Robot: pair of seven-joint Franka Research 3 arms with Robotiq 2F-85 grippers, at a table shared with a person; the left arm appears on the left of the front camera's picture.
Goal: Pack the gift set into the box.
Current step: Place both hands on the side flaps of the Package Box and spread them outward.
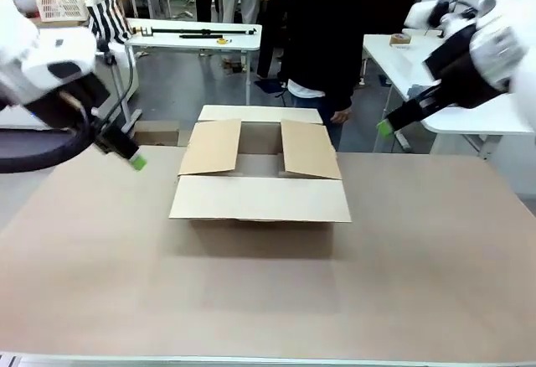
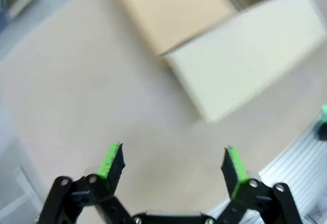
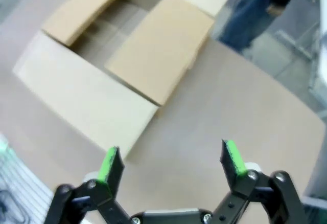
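Front view, box [image 1: 260, 178]: mid-desk [image 1: 268, 300]; near and far flaps spread, two side flaps leaning in over the opening; person [image 1: 322, 40] behind.
Front view, arms: left jaws hung left of box, right jaws raised at right, both well apart from it.
Left wrist view: left jaws wide, pads [image 2: 110, 162] bare, nothing held.
Right wrist view: right jaws wide, empty; box interior, where visible, bare cardboard.
Risk: leaning side flaps would likely snag the set on entry; a nudge might slide the box.
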